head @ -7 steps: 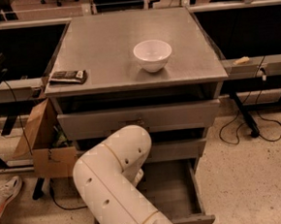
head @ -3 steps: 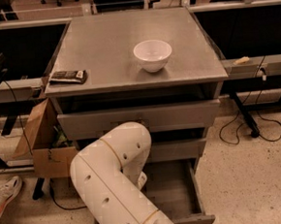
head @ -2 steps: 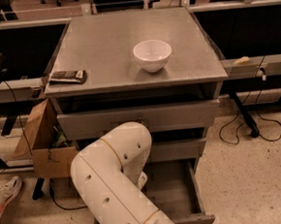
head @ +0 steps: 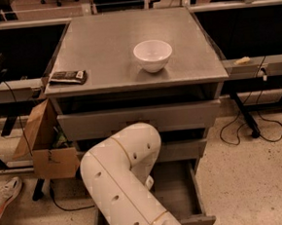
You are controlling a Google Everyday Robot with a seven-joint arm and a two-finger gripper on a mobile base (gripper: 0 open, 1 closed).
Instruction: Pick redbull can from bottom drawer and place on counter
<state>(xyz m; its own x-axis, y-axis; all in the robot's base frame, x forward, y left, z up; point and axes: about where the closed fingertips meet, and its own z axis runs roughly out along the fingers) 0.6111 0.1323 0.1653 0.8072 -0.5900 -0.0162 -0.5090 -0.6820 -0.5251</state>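
The bottom drawer (head: 180, 185) is pulled open at the foot of the grey cabinet, and part of its plain grey floor shows. My white arm (head: 122, 179) bends over it and reaches down inside. The gripper is hidden behind the arm's elbow, somewhere low in that drawer. The redbull can is hidden from this view. The counter (head: 106, 44) is the flat grey top of the cabinet, above the two shallower drawers (head: 180, 115).
A white bowl (head: 152, 55) stands near the counter's middle and a dark flat packet (head: 68, 77) lies at its front left corner. A cardboard box (head: 43, 144) and a shoe (head: 3, 196) lie left of the cabinet. Cables (head: 251, 125) trail on the floor at right.
The arm's elbow has edged slightly to the right over the open drawer. Bowl, packet and drawers are unchanged.
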